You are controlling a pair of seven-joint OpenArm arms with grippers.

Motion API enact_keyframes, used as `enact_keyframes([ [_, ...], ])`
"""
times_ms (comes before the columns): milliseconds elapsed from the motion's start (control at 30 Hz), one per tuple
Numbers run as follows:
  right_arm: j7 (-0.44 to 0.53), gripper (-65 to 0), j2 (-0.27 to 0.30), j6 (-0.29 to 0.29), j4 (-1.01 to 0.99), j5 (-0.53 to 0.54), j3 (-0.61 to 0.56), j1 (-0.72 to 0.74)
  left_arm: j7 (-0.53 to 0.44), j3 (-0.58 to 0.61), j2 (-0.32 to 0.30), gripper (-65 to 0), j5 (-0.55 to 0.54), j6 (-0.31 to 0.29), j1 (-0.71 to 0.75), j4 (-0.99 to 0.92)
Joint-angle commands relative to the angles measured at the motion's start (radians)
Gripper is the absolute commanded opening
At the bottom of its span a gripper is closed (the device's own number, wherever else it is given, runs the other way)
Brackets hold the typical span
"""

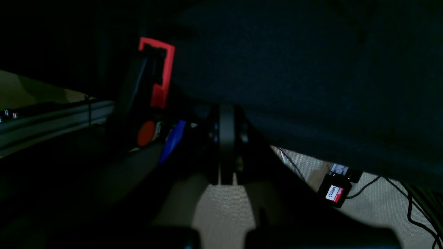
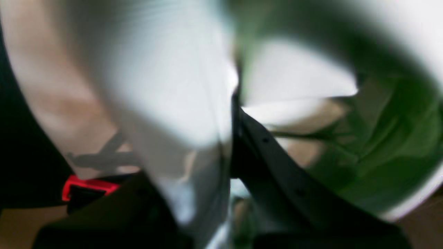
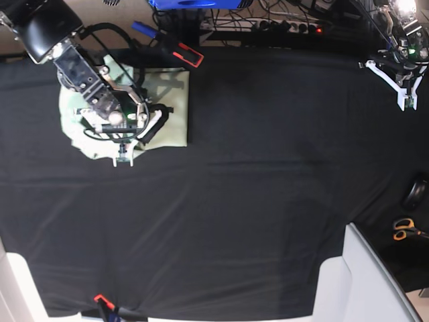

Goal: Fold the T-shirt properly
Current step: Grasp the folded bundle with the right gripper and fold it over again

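T-shirt: pale mint-green cotton T-shirt (image 3: 171,107), bunched at 10 o'clock on black-clothed surface (image 3: 255,188).
Right gripper (image 3: 123,155): clamped, apparently on T-shirt fabric.
Left gripper (image 1: 226,138): jaws together, empty.

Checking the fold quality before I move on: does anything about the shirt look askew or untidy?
Yes. The T-shirt sits bunched at the far corner of the black tablecloth; its outer edge bulges unevenly, not square. The right gripper is shut on it.
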Motion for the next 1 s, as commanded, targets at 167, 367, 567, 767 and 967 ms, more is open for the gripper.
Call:
enact_keyframes([
  [167,0.0,-64.9,-0.025,-0.004,0.008,0.0,-0.052,0.021,-0.014,-0.003,-0.013,-65.0,-0.001,0.002,0.0,0.014],
  [367,-0.001,-64.9,-0.026,-0.004,0.008,0.0,-0.053,0.049,-0.014,-0.003,-0.013,-65.0,-0.001,0.002,0.0,0.014],
  [567,-0.001,-64.9,-0.026,-0.004,-0.014,0.0,-0.053,0.064,-0.014,-0.003,-0.013,-65.0,-0.001,0.002,0.0,0.014],
  [767,0.004,-64.9,-0.028,-0.004,-0.066,0.0,-0.056,0.087,-0.014,-0.003,-0.013,-65.0,-0.001,0.002,0.0,0.014],
  [967,0.002,-64.9,-0.029,-0.004,-0.063,0.0,-0.056,0.109,-0.014,-0.003,-0.013,-65.0,-0.001,0.002,0.0,0.014],
])
